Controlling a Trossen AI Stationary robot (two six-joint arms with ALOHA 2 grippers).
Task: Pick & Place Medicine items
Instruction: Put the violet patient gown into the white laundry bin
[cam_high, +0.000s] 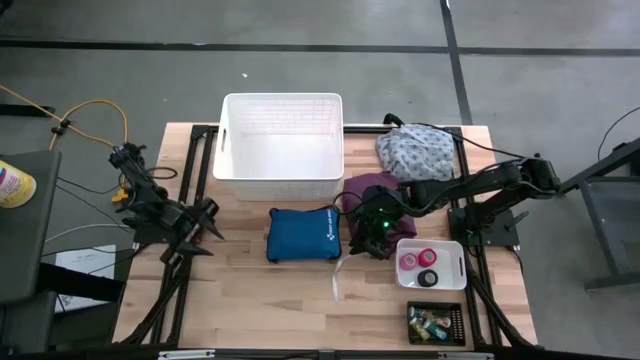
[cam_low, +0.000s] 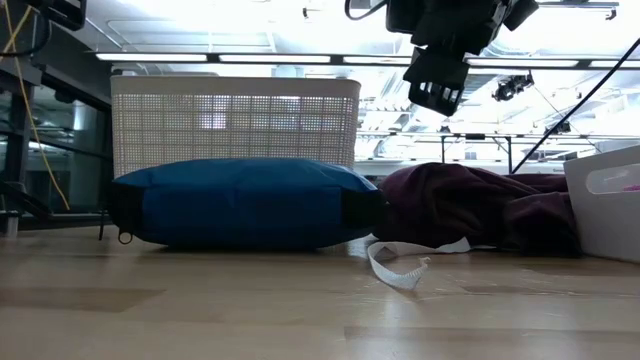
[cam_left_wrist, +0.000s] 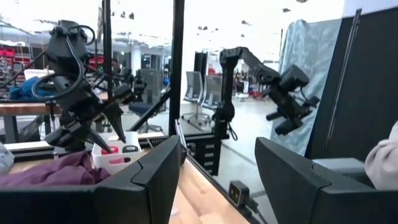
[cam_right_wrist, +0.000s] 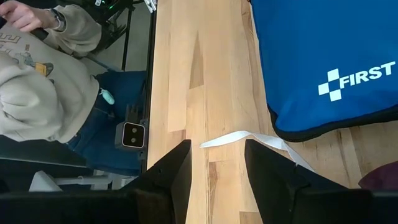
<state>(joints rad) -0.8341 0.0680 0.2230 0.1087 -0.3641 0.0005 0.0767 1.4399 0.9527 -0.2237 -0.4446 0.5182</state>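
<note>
the medicine items (cam_high: 426, 268) lie in the small white tray (cam_high: 457, 250) at 4 o'clock. the right gripper (cam_high: 372, 240), fingers spread and empty, hovers beside the blue pouch (cam_high: 303, 235). the left gripper (cam_high: 205, 228) waits, spread, at 9 o'clock. the white basket (cam_high: 283, 170) appears empty; placement is judged not begun.

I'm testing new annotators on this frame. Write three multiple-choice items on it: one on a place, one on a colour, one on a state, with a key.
1. Where does the blue zip pouch lie?
A. inside the white basket
B. on the table just in front of the white basket
C. in the small white bin

2. What colour is the roll beside the black roll in the small white bin?
A. pink
B. yellow
C. green

3. How is the right gripper?
A. shut on the pouch
B. open, holding nothing
C. shut on a roll

Key: 1 B, the high view shows the pouch on bare wood before the basket. 2 A, a pink roll lies there. 3 B, the right wrist view shows an empty gap over the white strap.
</note>
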